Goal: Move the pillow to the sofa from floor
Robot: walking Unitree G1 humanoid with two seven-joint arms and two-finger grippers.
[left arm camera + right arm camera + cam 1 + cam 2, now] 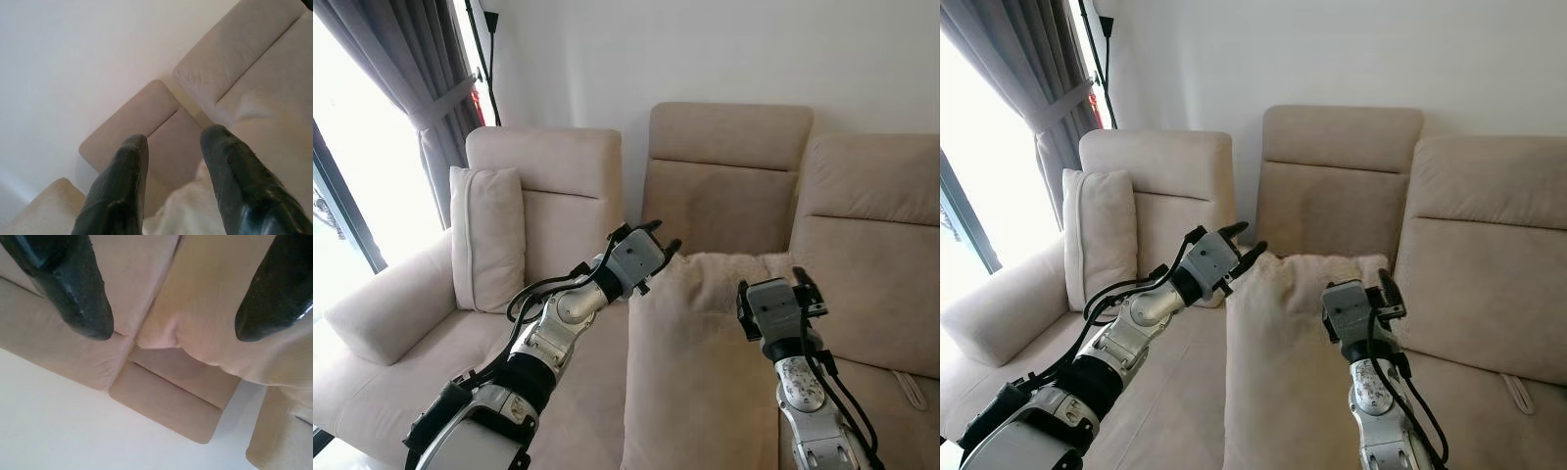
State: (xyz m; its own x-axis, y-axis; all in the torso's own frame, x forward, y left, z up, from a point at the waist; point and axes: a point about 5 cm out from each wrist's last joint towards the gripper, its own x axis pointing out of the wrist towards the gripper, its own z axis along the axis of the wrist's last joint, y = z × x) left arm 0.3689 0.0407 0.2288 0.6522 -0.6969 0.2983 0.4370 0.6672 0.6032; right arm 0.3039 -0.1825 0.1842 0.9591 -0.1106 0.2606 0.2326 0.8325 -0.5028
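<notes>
A large beige pillow (705, 362) stands upright in front of me, between my two arms, its fuzzy top edge level with the sofa (724, 186) seat backs. My left gripper (658, 238) is at the pillow's top left corner, open, fingers (122, 186) spread with the pillow's edge (181, 215) showing between them. My right gripper (803, 287) sits against the pillow's top right edge, also open; its fingers (78, 289) stand wide apart over a pillow corner (161, 333). Whether either gripper bears the pillow's weight is hidden.
The beige sofa has three back cushions and a padded arm (382, 304) at the left. A second pillow (489, 240) leans upright in the left seat. Grey curtains (421, 88) and a bright window (342, 196) lie left; a black pole (487, 59) stands behind the sofa.
</notes>
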